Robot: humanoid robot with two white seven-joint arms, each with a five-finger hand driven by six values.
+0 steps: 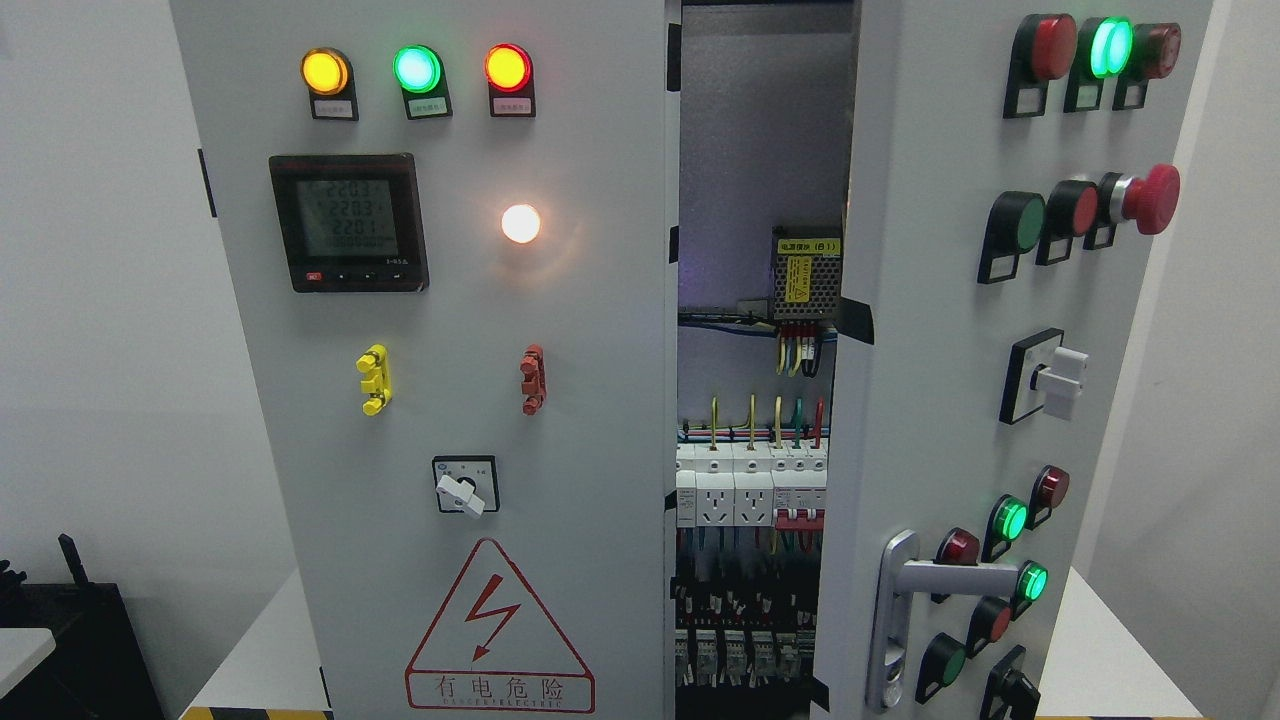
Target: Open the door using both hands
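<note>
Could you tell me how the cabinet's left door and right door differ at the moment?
The left door is shut and faces the camera; the right door is swung ajar, exposing wiring and breakers. The left door carries a digital meter and warning triangle; the right door has a lever handle. Both are grey with lit indicator lamps.

We see neither of our arms nor hands anywhere around the cabinet (450, 400); both stay outside the head view.
</note>
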